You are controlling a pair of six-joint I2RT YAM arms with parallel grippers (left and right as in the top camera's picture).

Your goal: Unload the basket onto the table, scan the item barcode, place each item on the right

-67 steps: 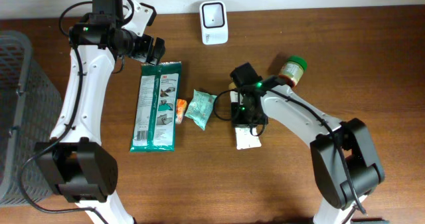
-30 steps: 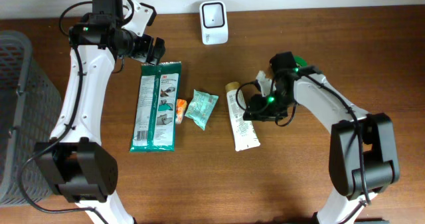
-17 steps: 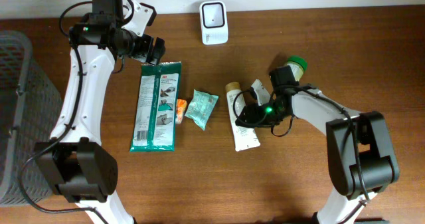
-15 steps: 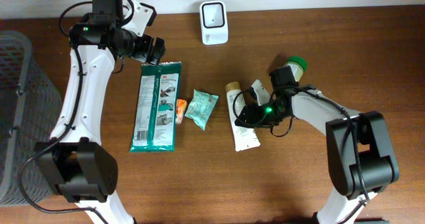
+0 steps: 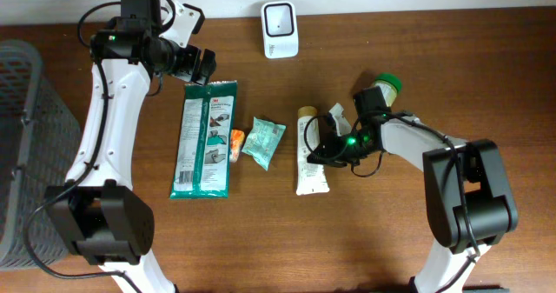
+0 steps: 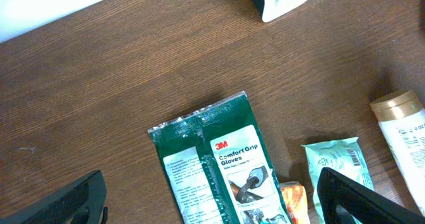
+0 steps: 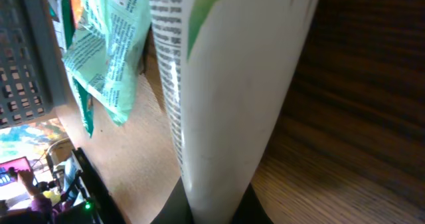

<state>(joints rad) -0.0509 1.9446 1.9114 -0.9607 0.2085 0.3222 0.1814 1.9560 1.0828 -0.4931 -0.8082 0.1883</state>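
On the brown wooden table (image 5: 486,67), just beside a pale green crinkled packet (image 5: 263,142), lies the white plastic tube with a tan cap (image 5: 309,173); the right jaws are clamped on it, while the left jaws gape wide.

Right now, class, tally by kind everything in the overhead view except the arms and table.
Packets: 2 (3M gloves pack, mint-green sachet)
Tubes: 1 (white tube)
Jars: 1 (green-lidded jar)
Scanners: 1 (white barcode scanner)
Baskets: 1 (grey basket)
Unidentified: 1 (small orange item)
Total: 7
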